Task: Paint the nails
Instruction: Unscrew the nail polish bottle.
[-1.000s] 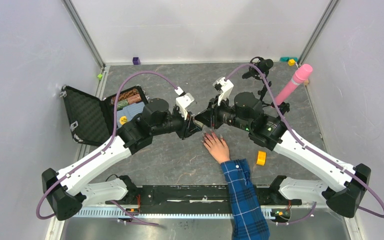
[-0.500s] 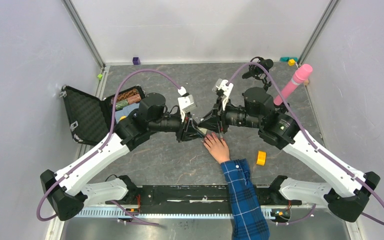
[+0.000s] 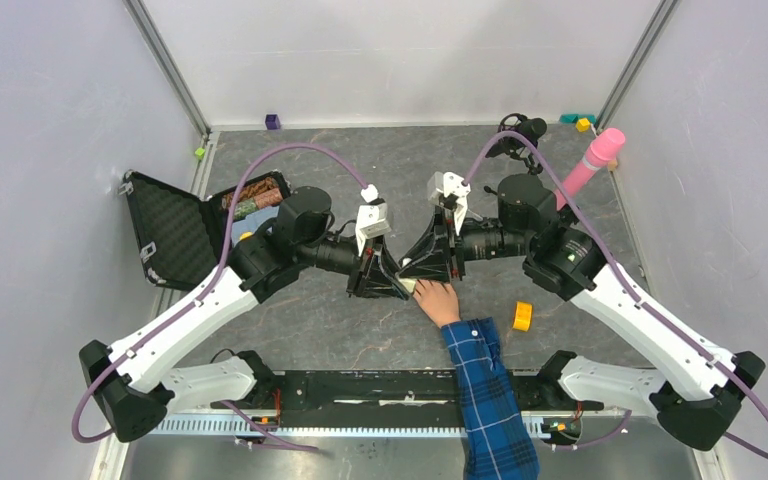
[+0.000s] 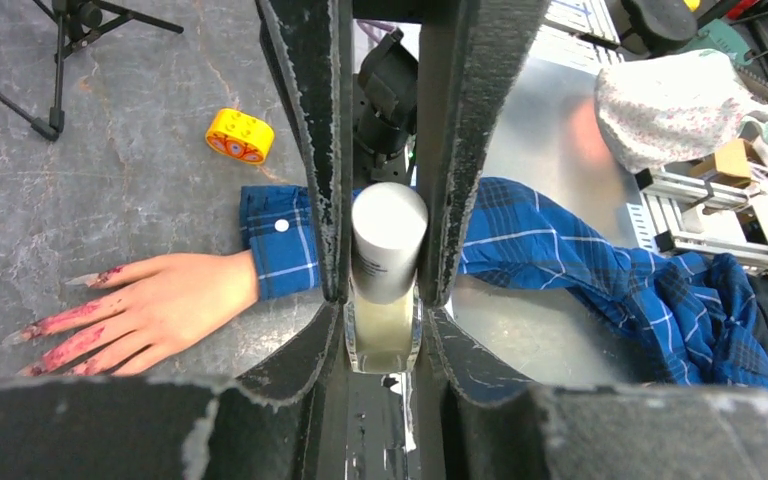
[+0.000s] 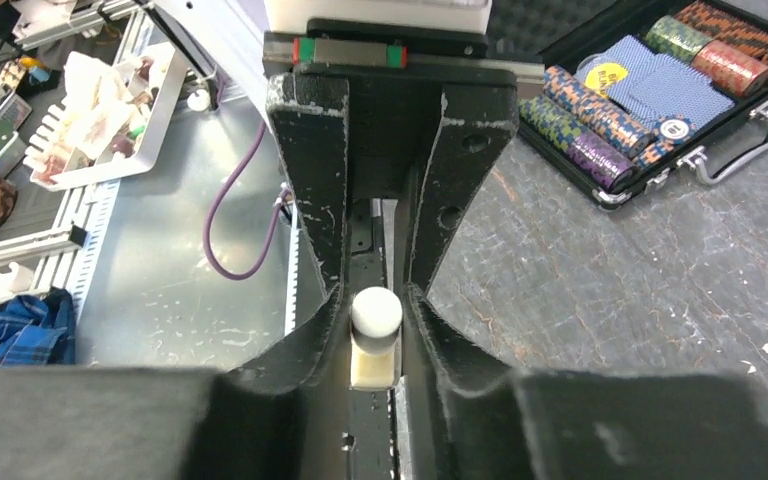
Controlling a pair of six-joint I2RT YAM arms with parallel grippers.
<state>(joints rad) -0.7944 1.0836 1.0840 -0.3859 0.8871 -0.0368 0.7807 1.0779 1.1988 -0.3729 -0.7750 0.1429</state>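
Left pincer (image 3: 397, 284) clamped bottle (image 4: 381, 345), right pincer (image 3: 430, 272) gripped its cap (image 4: 389, 232), at hand's (image 3: 440, 300) 11 o'clock. Brush reload appeared underway; nails (image 4: 30, 335) awaited a straight cap withdrawal.

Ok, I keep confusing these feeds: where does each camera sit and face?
Top external: above and behind the bases, looking down at the table; left arm, right arm and hand show.
Left wrist: left arm, facing right across the hand; jaws grip a small bottle.
Right wrist: right arm, facing left toward the chip case; jaws grip a white cap.
Shared: top and left wrist see the hand.
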